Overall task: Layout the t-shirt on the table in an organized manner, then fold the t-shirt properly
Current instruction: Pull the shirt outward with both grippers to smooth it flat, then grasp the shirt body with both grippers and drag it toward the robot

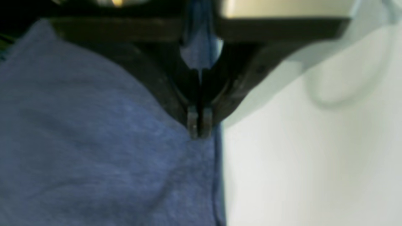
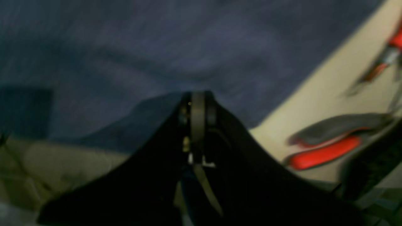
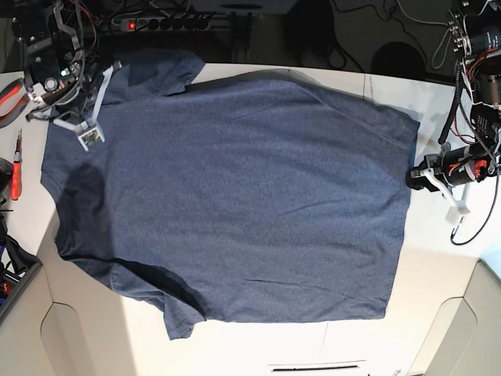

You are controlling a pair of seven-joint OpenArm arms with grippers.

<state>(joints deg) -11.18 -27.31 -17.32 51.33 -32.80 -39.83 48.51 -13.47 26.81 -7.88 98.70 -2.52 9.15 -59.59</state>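
The navy t-shirt (image 3: 235,196) lies spread flat across the white table (image 3: 438,313), plain side up, with no lettering showing. Its left side stops short of the table's left edge. My left gripper (image 3: 413,176) is shut on the shirt's right edge. In the left wrist view its fingertips (image 1: 199,127) pinch the fabric (image 1: 94,141) right at the hem, next to bare table (image 1: 314,157). My right gripper (image 3: 86,135) is at the shirt's far left corner. In the right wrist view it (image 2: 198,100) is shut against the blurred fabric (image 2: 157,56).
Red-handled pliers (image 3: 9,88) and a red screwdriver (image 3: 16,176) lie at the table's left edge; the pliers also show in the right wrist view (image 2: 323,153). A power strip (image 3: 168,23) and cables lie beyond the far edge. A thin dark seam (image 3: 313,366) runs near the front edge.
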